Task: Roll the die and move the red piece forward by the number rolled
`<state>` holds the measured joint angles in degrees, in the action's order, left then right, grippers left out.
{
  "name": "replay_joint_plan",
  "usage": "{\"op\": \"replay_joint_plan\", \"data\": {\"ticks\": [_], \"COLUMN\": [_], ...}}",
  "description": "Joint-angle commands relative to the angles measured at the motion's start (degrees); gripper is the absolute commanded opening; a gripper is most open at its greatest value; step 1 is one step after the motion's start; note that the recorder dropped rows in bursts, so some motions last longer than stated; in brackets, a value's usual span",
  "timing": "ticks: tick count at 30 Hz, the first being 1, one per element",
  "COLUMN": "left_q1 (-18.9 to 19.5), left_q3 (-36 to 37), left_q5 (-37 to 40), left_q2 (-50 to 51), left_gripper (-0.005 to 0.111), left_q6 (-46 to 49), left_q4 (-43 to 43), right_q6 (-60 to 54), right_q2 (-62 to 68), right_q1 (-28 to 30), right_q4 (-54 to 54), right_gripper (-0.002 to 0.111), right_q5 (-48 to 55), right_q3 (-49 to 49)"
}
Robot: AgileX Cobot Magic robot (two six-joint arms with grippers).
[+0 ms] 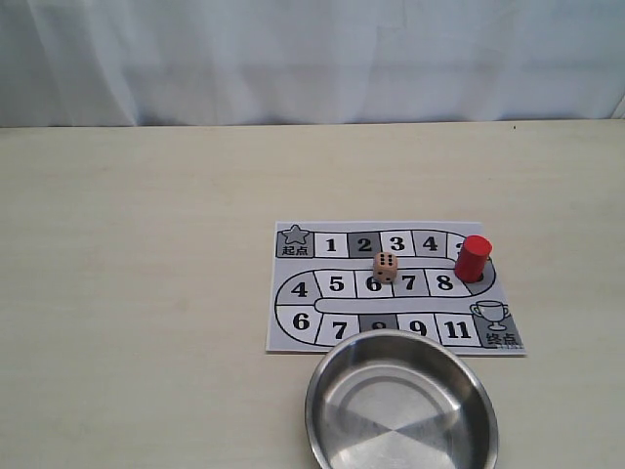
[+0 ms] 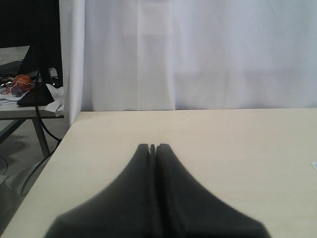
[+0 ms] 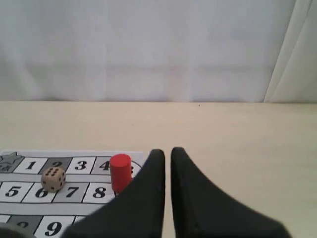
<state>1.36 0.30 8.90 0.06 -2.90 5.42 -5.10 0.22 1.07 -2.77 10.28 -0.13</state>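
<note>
The die (image 1: 386, 266) is a small light wooden cube resting on the board (image 1: 291, 334) at square 6; the right wrist view shows the die (image 3: 53, 178) too. The red piece (image 1: 474, 258) stands upright on the curved square at the board's right end, beside square 8. In the right wrist view the red piece (image 3: 120, 172) is just off the tips of my right gripper (image 3: 167, 151), which is narrowly open and holds nothing. My left gripper (image 2: 152, 146) is shut and empty over bare table. Neither gripper appears in the exterior view.
A round steel bowl (image 1: 322, 376) sits at the table's front edge, overlapping the board's near side; its rim (image 3: 7, 231) shows in the right wrist view. A white curtain (image 1: 312, 59) backs the table. The table's left edge (image 2: 54, 158) is close to the left gripper.
</note>
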Motion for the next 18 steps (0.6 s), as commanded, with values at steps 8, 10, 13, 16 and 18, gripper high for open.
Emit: {"op": "replay_joint_plan", "data": {"ticks": [8,10,13,16,18], "left_q1": [0.0,0.0,0.0,0.0,0.0], "left_q3": [-0.3,-0.3,-0.3,-0.3,-0.3], "left_q5": [-0.8,-0.6,-0.6,-0.6,-0.6], "left_q2": [-0.1,-0.1,-0.1,-0.1,-0.1], "left_gripper": [0.0,0.0,0.0,0.0,0.0], "left_q6": [-0.1,-0.1,-0.1,-0.1,-0.1], "left_q4": [-0.1,-0.1,-0.1,-0.1,-0.1], "right_q6": [-0.1,-0.1,-0.1,-0.1,-0.1], "right_q2": [-0.2,-0.2,-0.2,-0.2,-0.2], "right_q1": [0.2,0.2,0.2,0.2,0.2], "right_q4": [0.2,0.2,0.2,0.2,0.2], "right_gripper": [0.004,0.004,0.004,0.004,0.004], "right_q5": [2.0,2.0,2.0,2.0,2.0], "right_q3": [0.1,0.1,0.1,0.1,0.1]}}
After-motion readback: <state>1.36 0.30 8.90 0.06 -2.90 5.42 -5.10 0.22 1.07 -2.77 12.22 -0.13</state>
